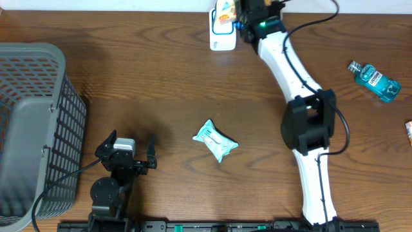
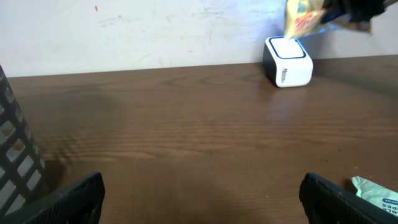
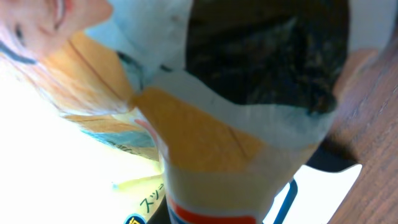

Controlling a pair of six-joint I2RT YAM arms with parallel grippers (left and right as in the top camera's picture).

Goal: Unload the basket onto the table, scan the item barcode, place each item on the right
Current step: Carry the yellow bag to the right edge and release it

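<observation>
Far edge of the tabletop [image 1: 161,77]: right end effector [image 1: 242,15] clenched on a packet [image 1: 224,11], held just to its left and directly over the scanner [image 1: 222,36]. Packet crinkled and glossy, with orange and white panels, a red band, a dark patch, a smiling face printed along one side and dark Japanese lettering on yellow near one edge. Barcode not made out in any view. White scanner with blue trim right beneath the packet; touching or apart, impossible to tell. Left end effector [image 1: 132,145] released, fingers spread wide, raised above bare wood and well short of the scanner. Wipes [image 1: 215,141] just to its right, basket [image 1: 32,129] to its left, blue bottle [image 1: 375,81] well right of the right arm.
</observation>
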